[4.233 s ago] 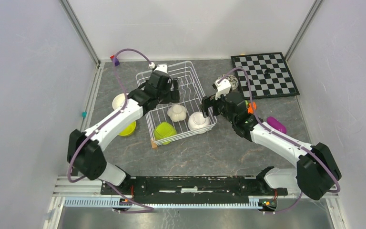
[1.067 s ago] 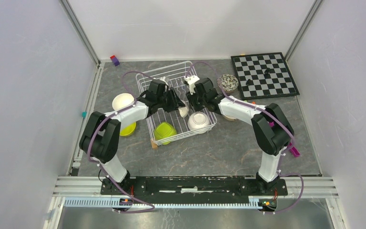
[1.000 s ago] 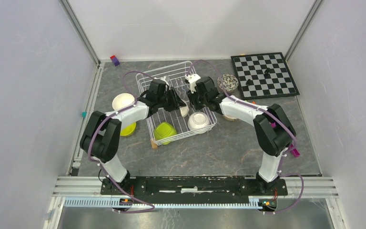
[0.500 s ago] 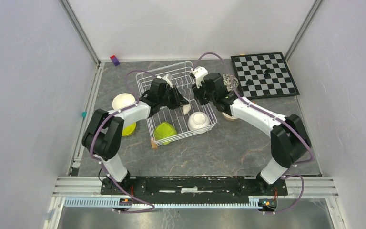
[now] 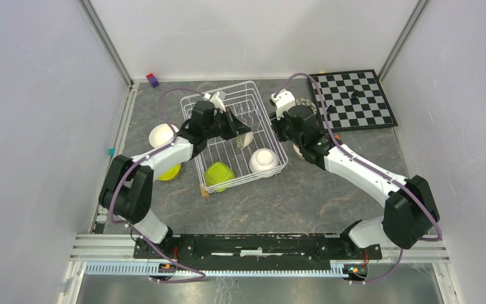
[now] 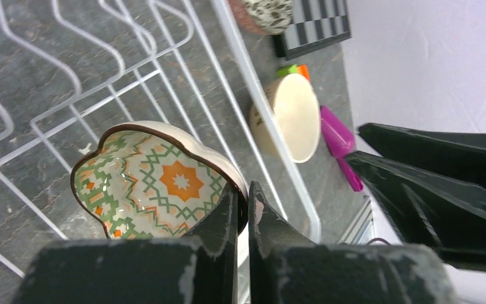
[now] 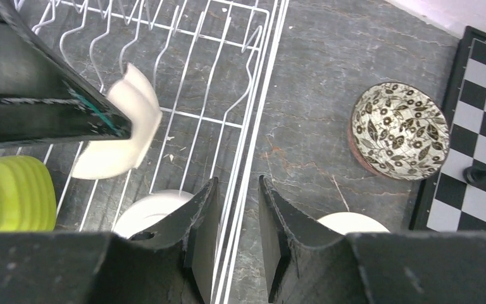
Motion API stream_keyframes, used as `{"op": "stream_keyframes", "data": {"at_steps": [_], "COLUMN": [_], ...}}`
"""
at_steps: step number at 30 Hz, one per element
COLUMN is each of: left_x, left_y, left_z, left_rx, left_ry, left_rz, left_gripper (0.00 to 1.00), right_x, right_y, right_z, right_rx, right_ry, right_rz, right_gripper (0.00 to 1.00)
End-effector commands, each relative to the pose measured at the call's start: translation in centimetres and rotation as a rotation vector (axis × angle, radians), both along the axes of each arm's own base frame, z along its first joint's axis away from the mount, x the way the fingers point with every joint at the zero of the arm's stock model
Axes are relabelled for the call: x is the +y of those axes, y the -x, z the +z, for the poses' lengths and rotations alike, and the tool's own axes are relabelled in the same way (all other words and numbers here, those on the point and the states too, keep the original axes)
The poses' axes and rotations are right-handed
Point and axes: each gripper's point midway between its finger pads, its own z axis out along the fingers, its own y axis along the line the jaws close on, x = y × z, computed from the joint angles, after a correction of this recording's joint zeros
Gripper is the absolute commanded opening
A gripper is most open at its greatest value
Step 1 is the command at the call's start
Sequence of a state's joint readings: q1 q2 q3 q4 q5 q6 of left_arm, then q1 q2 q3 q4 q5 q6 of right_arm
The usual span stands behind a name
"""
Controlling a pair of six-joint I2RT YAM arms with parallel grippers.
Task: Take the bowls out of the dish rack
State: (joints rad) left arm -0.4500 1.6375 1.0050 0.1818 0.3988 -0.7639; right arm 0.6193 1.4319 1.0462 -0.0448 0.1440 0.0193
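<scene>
Grey marbled desk (image 5: 304, 190), my left gripper (image 6: 243, 190) has its jaws pinched on the rim of the patterned bowl (image 6: 158, 183) over the dish rack (image 5: 256, 111), I reckon to lift it out, right gripper (image 7: 239, 183) hovering half-open and empty

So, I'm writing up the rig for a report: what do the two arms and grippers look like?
The left arm and right arm have white link shells and bulky black joints, with a purple cable looping along each. The left gripper and right gripper have black, tapered fingers with scuffed edges.
</scene>
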Motion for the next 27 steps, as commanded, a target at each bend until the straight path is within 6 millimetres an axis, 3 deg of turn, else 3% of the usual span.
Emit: {"op": "stream_keyframes", "data": {"at_steps": [1, 6, 11, 18, 23, 27], "left_x": [-0.2, 1.7, 5.2, 14.7, 22.6, 25.1], "left_y": [0.9, 2.3, 4.3, 8.6, 12.4, 14.3], "left_z": [7.3, 9.0, 9.3, 8.1, 6.9, 5.4], "left_rx": [-0.195, -0.214, -0.191, -0.149, -0.042, 0.012], "left_ry": [0.077, -0.016, -0.184, -0.499, -0.678, -0.704], "left_rz": [-0.058, -0.038, 0.027, 0.276, 0.594, 0.713], "left_gripper": [0.02, 0.02, 0.03, 0.02, 0.02, 0.02], "right_x": [-1.1, -1.6, -2.1, -2.7, -2.7, -2.2], "right_y": [-0.3, 0.5, 1.2, 2.0, 2.3, 2.7], "right_z": [3.2, 3.4, 3.1, 2.7, 2.3, 2.1], "right_rx": [-0.128, -0.148, -0.148, -0.158, -0.150, -0.142], "right_ry": [-0.057, -0.073, -0.073, -0.081, -0.092, -0.117], "right_rz": [-0.045, -0.042, -0.044, -0.048, -0.039, -0.017], "right_gripper": [0.35, 0.36, 0.37, 0.37, 0.38, 0.38]}}
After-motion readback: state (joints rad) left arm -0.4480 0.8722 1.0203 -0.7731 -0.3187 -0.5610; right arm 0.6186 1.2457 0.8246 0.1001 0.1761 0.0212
